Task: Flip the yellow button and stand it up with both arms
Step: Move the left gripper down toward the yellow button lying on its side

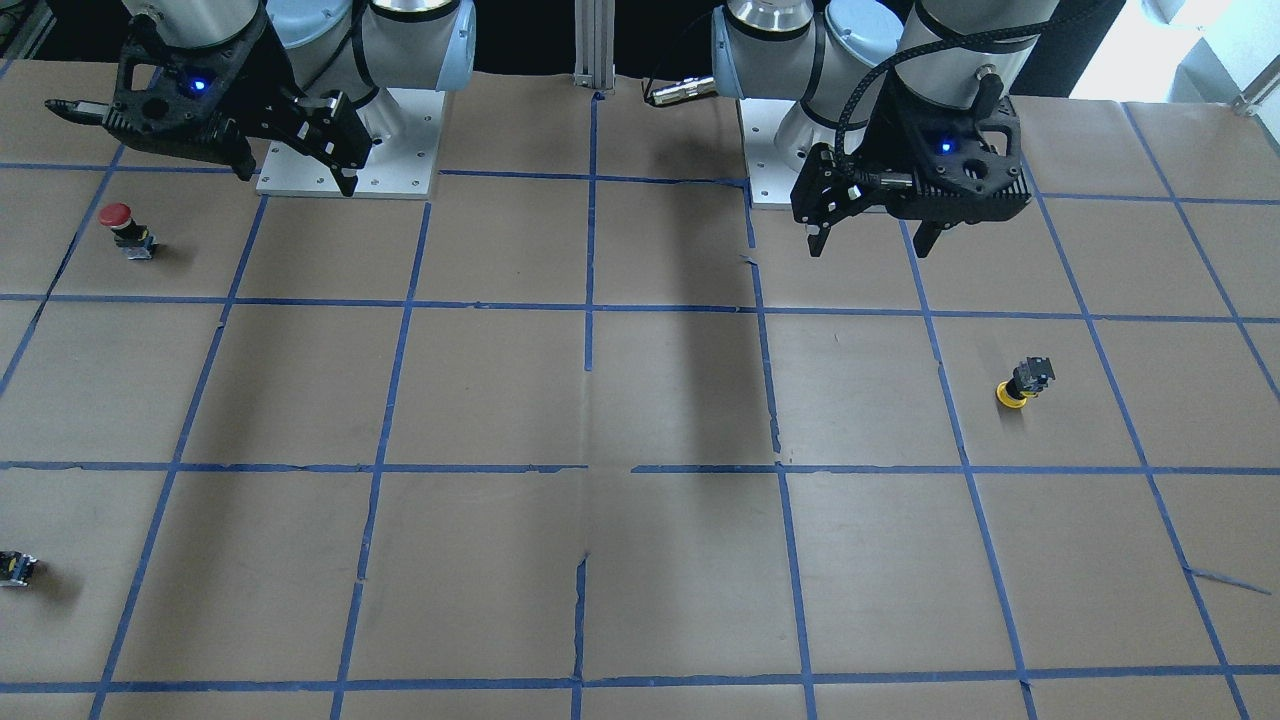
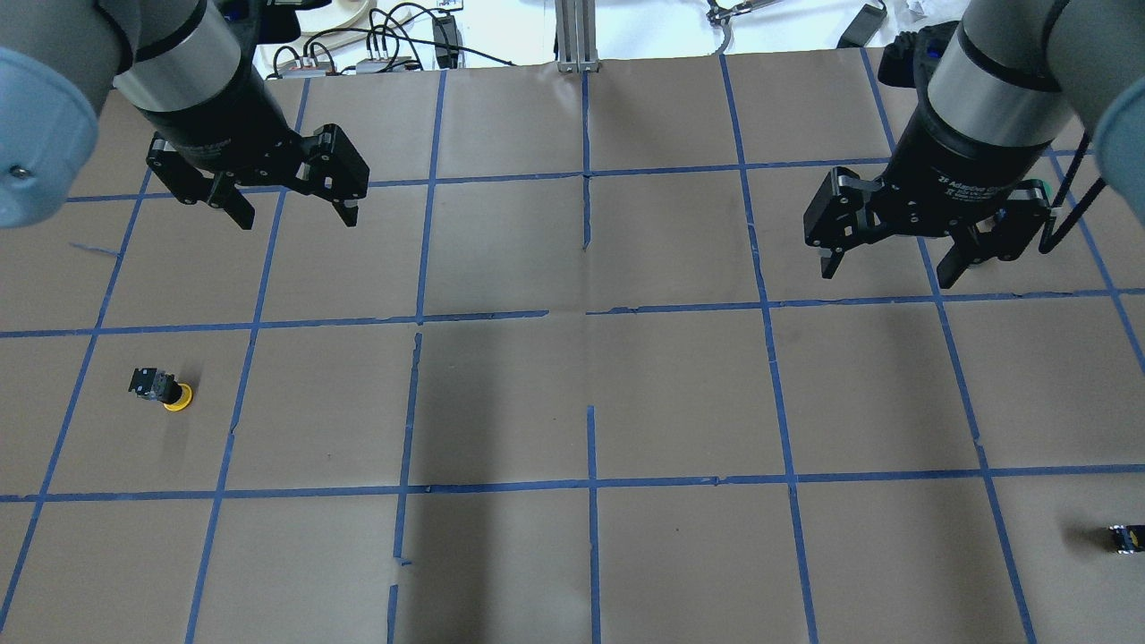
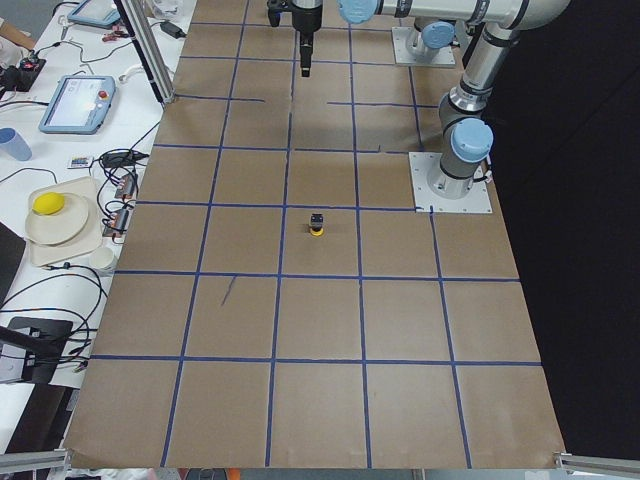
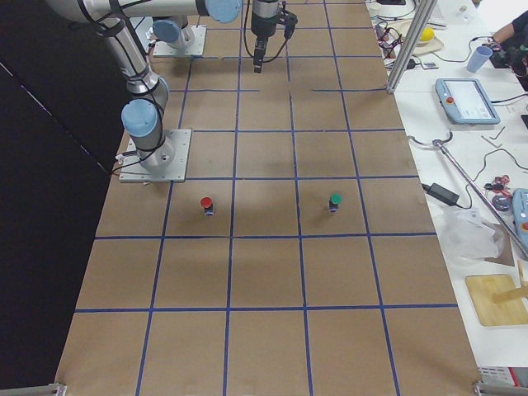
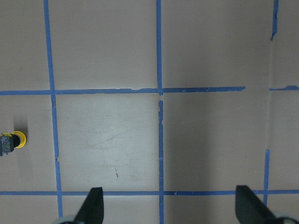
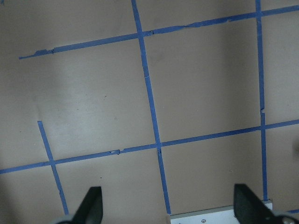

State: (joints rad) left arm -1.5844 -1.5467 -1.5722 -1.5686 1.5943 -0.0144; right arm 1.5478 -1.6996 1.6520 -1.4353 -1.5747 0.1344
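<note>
Print above right fingers (image 2: 955, 261) — white, blurred; yellow button (image 2: 163, 390) lies well apart

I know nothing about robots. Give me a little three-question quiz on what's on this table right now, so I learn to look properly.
1. True or false: the left gripper is holding the yellow button.
2. Which part of the yellow button rests on the table? A) its yellow cap B) its boxy black base C) nothing, it is in the air
3. In one word: which arm's side of the table is the yellow button on?
Key: 1 false; both the left gripper and the right gripper are open and empty. 2 A. 3 left.
</note>
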